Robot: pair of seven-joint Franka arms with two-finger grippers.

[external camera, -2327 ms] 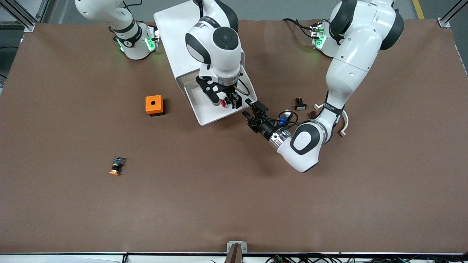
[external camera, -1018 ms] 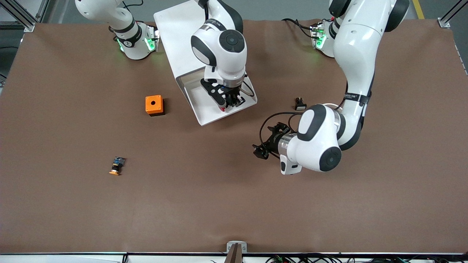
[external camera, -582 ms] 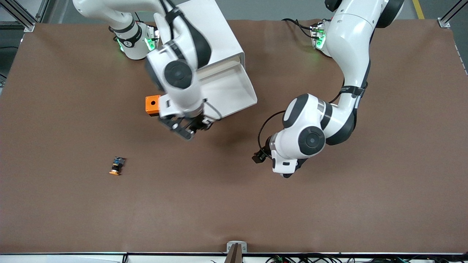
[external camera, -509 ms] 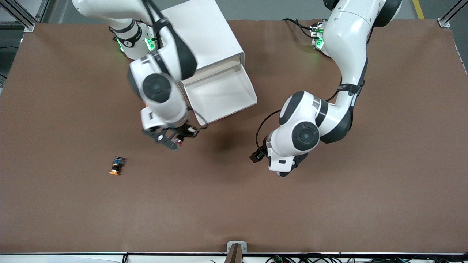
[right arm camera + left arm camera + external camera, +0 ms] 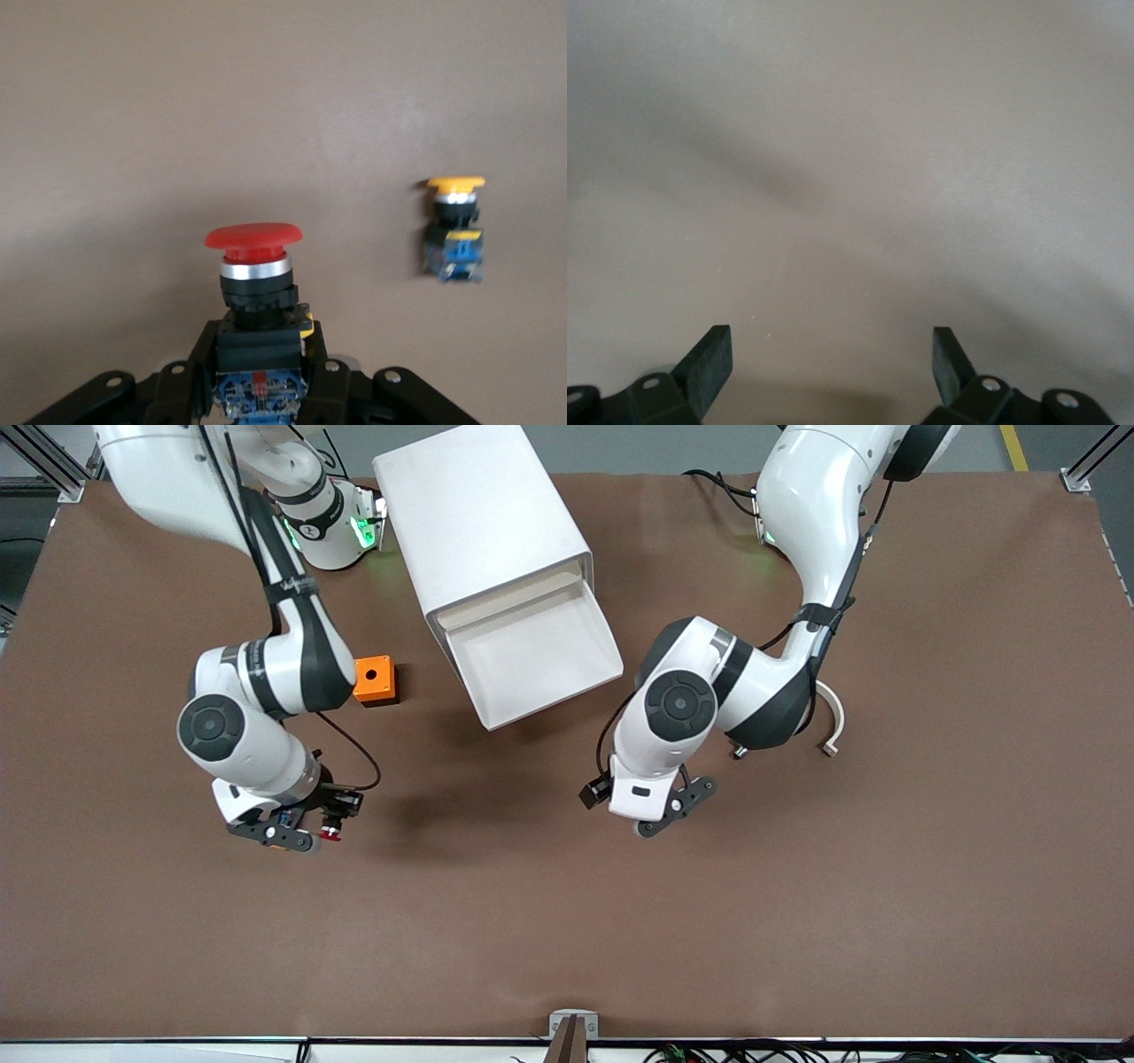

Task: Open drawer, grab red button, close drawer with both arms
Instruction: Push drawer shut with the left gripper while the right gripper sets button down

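Note:
My right gripper [image 5: 306, 825] is shut on the red-capped button [image 5: 330, 833] and holds it over the brown table toward the right arm's end. In the right wrist view the fingers [image 5: 199, 359] clamp the button's black body, with its red cap [image 5: 253, 237] pointing away from the gripper [image 5: 261, 354]. My left gripper [image 5: 666, 815] is open and empty over bare table; its fingertips [image 5: 709, 356] stand wide apart around the gripper's middle [image 5: 833, 354]. The white cabinet [image 5: 483, 531] has its drawer [image 5: 540, 657] pulled open, and the drawer looks empty.
A like button with an orange-yellow cap [image 5: 454, 228] lies on the table just beside the held one; in the front view my right gripper mostly covers it. An orange cube box [image 5: 374, 679] sits beside the drawer. A white curved piece [image 5: 833, 726] lies by the left arm.
My right gripper lifted the red button out of the drawer and carried it toward the right arm's end, over the yellow-capped button. My left gripper drew away from the drawer's front edge.

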